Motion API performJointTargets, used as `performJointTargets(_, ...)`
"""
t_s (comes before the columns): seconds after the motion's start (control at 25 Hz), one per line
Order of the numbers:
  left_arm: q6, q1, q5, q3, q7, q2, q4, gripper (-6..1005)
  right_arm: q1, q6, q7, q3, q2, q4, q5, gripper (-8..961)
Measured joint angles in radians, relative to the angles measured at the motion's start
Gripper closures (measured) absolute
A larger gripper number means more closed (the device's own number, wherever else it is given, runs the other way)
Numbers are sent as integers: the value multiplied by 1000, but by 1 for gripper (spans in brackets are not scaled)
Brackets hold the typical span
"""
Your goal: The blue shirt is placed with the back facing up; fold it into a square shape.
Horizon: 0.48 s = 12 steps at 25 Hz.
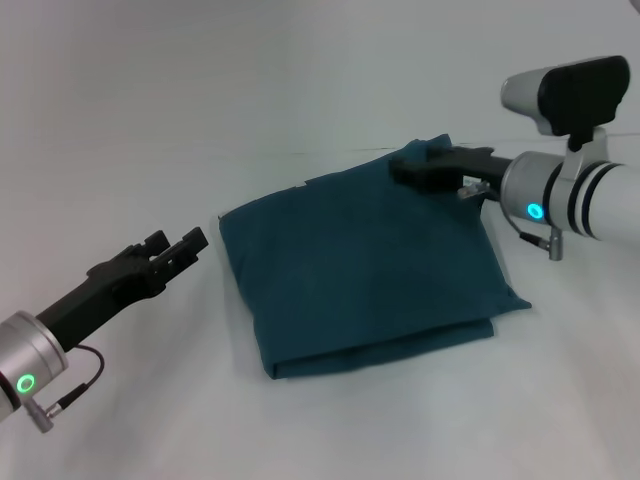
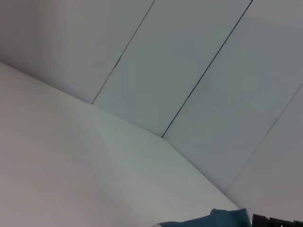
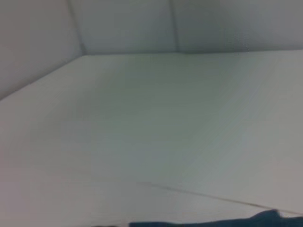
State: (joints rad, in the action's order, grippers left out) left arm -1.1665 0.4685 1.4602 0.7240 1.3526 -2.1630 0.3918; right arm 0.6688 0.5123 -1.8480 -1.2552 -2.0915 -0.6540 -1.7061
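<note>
Two grippers: both sit at the edges of one folded bundle, and the folding looks close to done.
Shirt: the blue shirt lies mid-frame in the head view on the white table, already stacked in layers into a rough, slightly skewed square, its doubled edge along the lower side.
Step in hand: as I read it, the last fold is down and what is left is tidying, since the upper right corner bunches up into a small peak.
Right gripper: the right gripper is at the upper right of the bundle, right at that raised corner; whether its fingers pinch the cloth or are parted I cannot tell from here.
Left gripper: the left gripper hovers at left of centre, just beside the shirt's left edge and not touching it, fingers wide open and holding nothing.
Wrist views: each shows mostly bare table and wall, with only a sliver of blue cloth at the bottom edge.
Next move: probably flattening that upper right corner and squaring the left edge, then drawing both arms clear without dragging the layers.
</note>
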Motion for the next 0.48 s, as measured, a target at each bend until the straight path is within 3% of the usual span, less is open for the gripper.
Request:
performJointTargets(0.2, 1, 2, 0, -2, 1, 0, 1, 247, 25, 1, 20, -6, -5, 49, 1, 310)
performJointTargets(0.48, 1, 4, 0, -12, 2, 0, 1, 247, 67, -156, 52, -12, -9, 126, 1, 311)
